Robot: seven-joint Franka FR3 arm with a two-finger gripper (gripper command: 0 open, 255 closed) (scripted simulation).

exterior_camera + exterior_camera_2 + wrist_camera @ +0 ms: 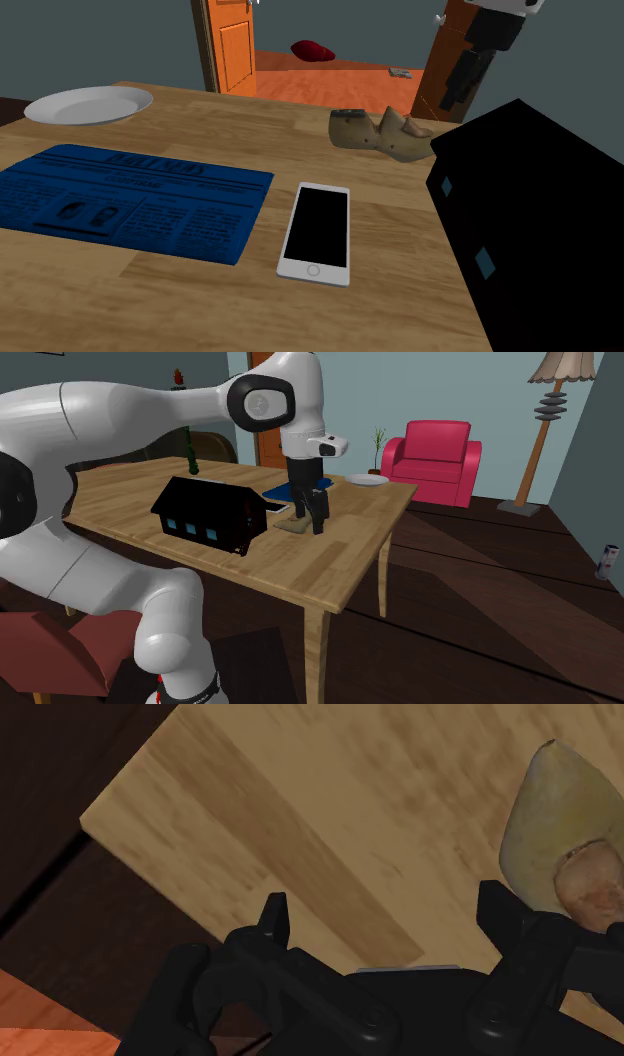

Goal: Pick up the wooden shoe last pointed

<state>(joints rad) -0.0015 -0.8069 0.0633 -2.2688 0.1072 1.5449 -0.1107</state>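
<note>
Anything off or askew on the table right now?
Nothing spilled or damaged. The shoe last lies on the table off to one side of the open end effector, not between its fingers.

Shoulder view: camera low and close over the wooden table [400, 230], just beside the black house-shaped box [540, 220] at its right. It faces across the tabletop toward an open orange door [235, 45].

Second exterior view: stands farther off, past a table corner, behind the white arm [120, 412] looming at its left. It looks over the table toward a red armchair [432, 457].

These two share the tabletop, the box and the white plate [88, 104].

Wrist view: very near, looks down between the spread fingers of the gripper [386, 904] at the table's edge, with dark floor [50, 784] beyond and the shoe last [550, 824] beside one finger.
</note>
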